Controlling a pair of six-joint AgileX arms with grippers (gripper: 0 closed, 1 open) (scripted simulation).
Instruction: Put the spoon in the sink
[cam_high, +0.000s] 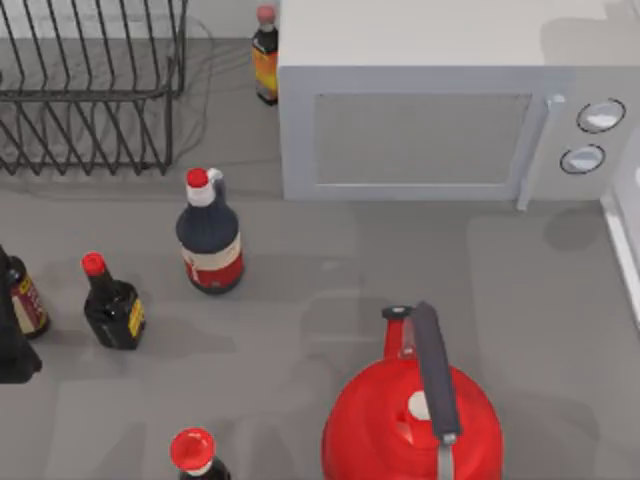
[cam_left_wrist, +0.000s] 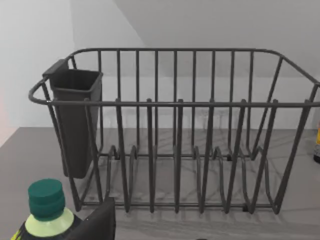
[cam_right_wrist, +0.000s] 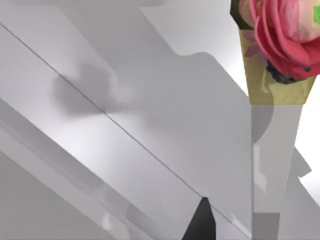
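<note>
Sink (cam_high: 622, 250) rim is lying right of the microwave (cam_high: 420, 130), dish rack (cam_high: 90, 90) sitting to its left (left gripper (cam_left_wrist: 95, 222) and right gripper (cam_right_wrist: 200, 222): grip state cannot be told).

Overhead view, wrist view facing rack (cam_left_wrist: 175, 145)

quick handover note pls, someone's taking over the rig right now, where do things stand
Grippers: a dark tip of the right gripper shows in the right wrist view beside a pale surface and a pink flower; a dark edge shows in the left wrist view, facing the dish rack. Open or shut cannot be told for either.
Job's things: no spoon can be made out; sink rim shows right of the microwave.
Table: microwave, red kettle, several sauce bottles.
Done: nothing evident.
Left: find the spoon, grasp it, put it in the sink.
</note>
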